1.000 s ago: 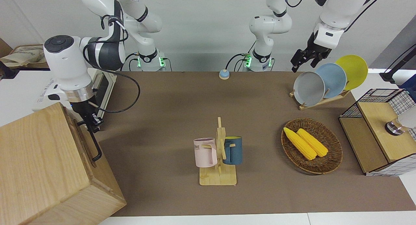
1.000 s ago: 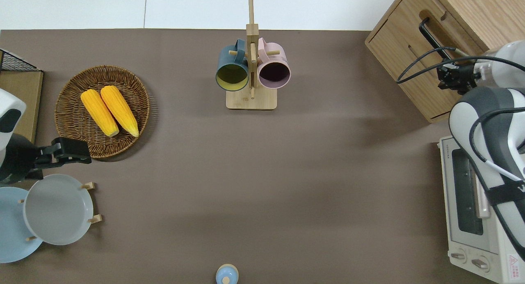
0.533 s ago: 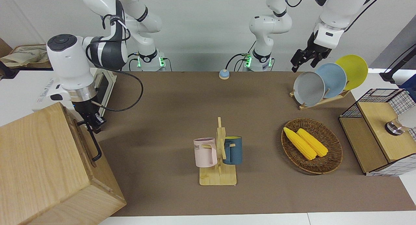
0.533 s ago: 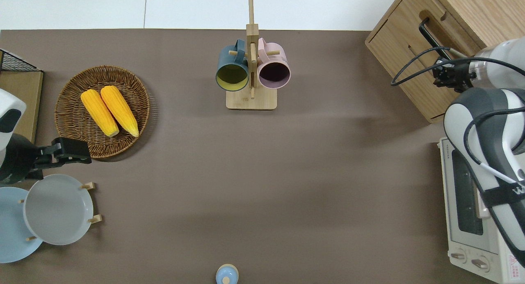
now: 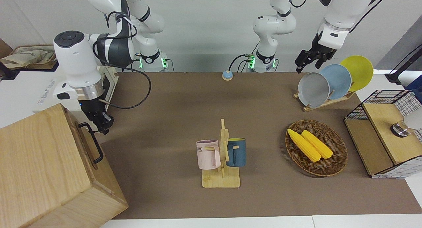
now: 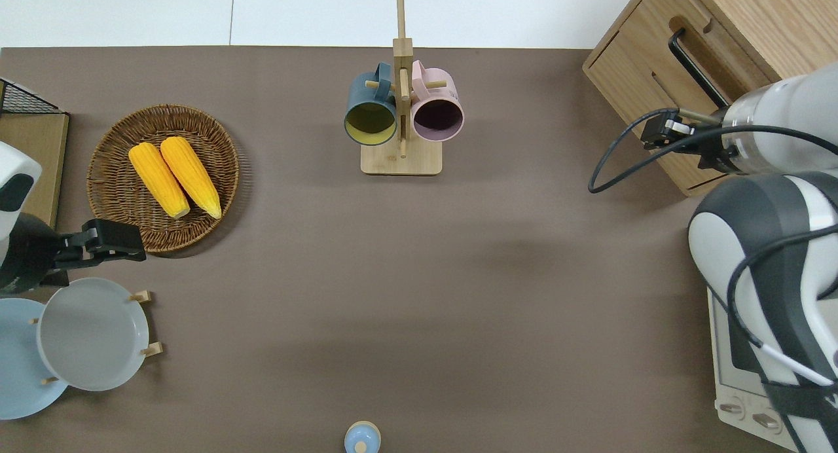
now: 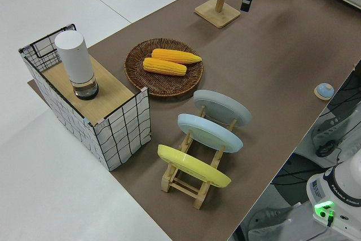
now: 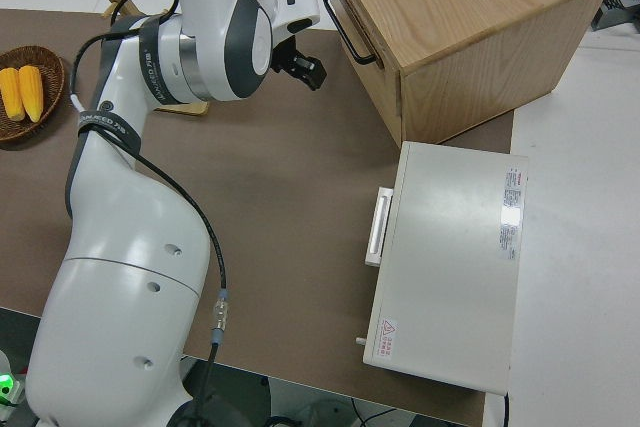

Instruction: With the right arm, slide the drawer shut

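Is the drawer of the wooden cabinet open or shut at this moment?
Shut. The drawer front sits flush with the cabinet face, with no gap showing. The right gripper is off the handle.

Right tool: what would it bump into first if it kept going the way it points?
Probably the bare brown tabletop in front of the cabinet. The right tool points down, slanting away from the drawer. Depth is hard to judge.
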Robot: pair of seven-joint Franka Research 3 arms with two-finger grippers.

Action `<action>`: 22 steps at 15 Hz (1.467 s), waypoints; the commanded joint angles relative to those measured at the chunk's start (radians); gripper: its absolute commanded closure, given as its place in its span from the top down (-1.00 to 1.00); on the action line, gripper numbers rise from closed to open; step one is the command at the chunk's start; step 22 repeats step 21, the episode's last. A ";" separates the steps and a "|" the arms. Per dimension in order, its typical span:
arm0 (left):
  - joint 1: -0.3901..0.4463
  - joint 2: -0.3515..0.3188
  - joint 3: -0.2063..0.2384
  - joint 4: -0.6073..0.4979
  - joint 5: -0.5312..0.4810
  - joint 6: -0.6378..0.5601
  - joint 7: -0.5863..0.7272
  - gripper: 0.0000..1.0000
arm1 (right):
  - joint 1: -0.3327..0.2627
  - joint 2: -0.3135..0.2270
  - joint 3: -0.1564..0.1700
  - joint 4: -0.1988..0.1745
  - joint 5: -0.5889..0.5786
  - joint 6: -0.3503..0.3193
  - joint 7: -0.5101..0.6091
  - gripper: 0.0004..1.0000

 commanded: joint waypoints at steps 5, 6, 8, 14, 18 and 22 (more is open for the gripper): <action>-0.001 -0.008 0.004 0.004 -0.001 -0.015 0.009 0.99 | 0.025 -0.178 -0.005 -0.048 0.007 -0.247 -0.268 0.97; -0.001 -0.008 0.004 0.004 -0.001 -0.015 0.009 0.99 | 0.025 -0.190 -0.012 -0.048 0.008 -0.284 -0.311 0.97; -0.001 -0.008 0.004 0.004 -0.001 -0.015 0.009 0.99 | 0.027 -0.207 -0.020 -0.047 0.037 -0.331 -0.355 0.97; -0.001 -0.008 0.004 0.004 -0.001 -0.016 0.009 0.99 | 0.054 -0.222 -0.037 -0.033 0.039 -0.359 -0.353 0.97; -0.001 -0.008 0.004 0.004 -0.001 -0.016 0.009 0.99 | 0.064 -0.221 -0.040 -0.027 0.039 -0.361 -0.353 0.97; -0.001 -0.008 0.004 0.004 -0.001 -0.015 0.009 0.99 | 0.064 -0.219 -0.040 -0.027 0.037 -0.361 -0.353 0.97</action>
